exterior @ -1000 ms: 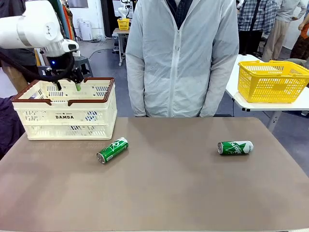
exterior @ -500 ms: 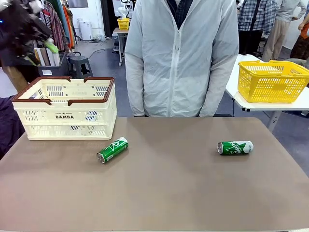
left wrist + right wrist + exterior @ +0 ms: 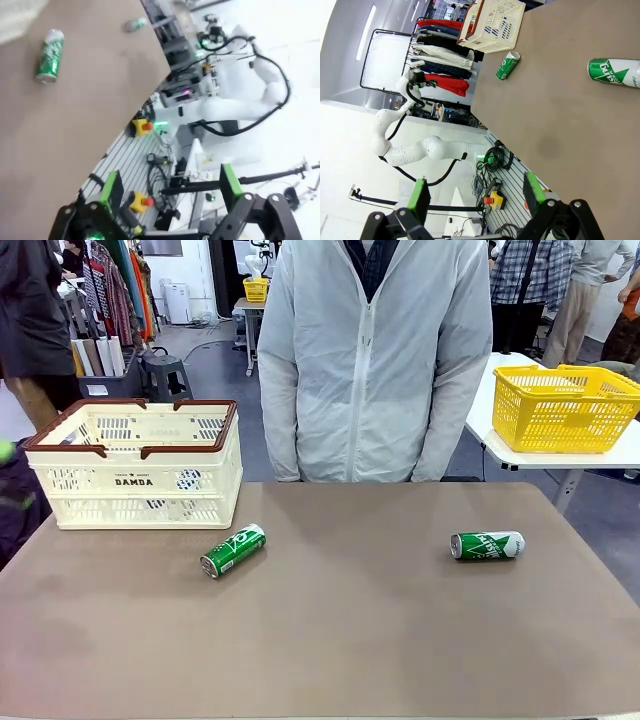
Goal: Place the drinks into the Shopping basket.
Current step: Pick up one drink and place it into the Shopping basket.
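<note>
Partway at most, judging from the layout. Through the slotted front wall of the Shopping basket (image 3: 150, 502), a patch of blue, possibly a can already inside; too little showing to be sure. Left to do: two green drinks lying on their sides on the worktop (image 3: 350, 640). The nearer green can (image 3: 232, 550) just in front of the basket's right corner, the farther green can (image 3: 487, 545) well off to the basket's right.

Fingers of the left gripper (image 3: 170, 192) spread wide with nothing between them, seemingly off the worktop's near edge and well apart from the basket. Right gripper (image 3: 476, 197) likewise wide and empty, also far from the basket.

Plain, matte brown worktop, flat and even. Just beyond the basket's right end, a person in a pale zipped jacket (image 3: 370, 360) standing at the far edge. Behind the basket, a clothes rack (image 3: 105, 280) and a stool (image 3: 165, 370). Far to the basket's right, a yellow mesh basket (image 3: 565, 410) on a white table (image 3: 620, 455).
</note>
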Available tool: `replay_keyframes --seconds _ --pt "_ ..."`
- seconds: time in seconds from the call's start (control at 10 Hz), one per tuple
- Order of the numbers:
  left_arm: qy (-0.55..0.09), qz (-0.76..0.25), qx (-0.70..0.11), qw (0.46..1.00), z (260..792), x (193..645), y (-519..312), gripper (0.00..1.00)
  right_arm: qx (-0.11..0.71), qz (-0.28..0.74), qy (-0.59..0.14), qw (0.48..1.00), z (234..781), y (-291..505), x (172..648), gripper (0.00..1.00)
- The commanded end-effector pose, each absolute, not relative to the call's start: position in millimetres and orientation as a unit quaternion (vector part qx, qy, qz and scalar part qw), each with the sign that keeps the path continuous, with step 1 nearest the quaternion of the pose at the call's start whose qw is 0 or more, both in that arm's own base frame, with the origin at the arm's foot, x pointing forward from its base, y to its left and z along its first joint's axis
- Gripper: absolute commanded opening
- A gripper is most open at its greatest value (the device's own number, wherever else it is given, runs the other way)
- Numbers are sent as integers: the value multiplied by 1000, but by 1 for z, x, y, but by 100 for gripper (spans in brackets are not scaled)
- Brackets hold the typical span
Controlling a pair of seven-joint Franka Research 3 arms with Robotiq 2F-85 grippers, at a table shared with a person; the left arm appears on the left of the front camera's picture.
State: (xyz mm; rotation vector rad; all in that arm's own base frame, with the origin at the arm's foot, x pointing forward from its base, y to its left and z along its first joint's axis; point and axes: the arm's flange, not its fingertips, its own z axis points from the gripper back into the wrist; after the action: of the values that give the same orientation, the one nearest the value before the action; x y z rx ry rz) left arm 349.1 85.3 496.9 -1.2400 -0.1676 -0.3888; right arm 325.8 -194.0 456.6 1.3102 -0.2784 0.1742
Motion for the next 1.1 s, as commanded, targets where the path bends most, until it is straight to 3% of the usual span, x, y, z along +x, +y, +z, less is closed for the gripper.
replay_keyframes --seconds 0.0,0.1,0.2,1.0 --pt "-81 -155 -634 753 454 352 84 100 602 91 -129 783 459 -195 323 100" --pt "-71 -131 -656 739 430 357 83 100 602 91 -129 783 459 -195 323 100" --pt "-74 -167 -604 776 461 340 85 100 602 91 -129 783 459 -195 323 100" --pt "-74 -167 -604 776 461 340 85 100 602 91 -129 783 459 -195 323 100"
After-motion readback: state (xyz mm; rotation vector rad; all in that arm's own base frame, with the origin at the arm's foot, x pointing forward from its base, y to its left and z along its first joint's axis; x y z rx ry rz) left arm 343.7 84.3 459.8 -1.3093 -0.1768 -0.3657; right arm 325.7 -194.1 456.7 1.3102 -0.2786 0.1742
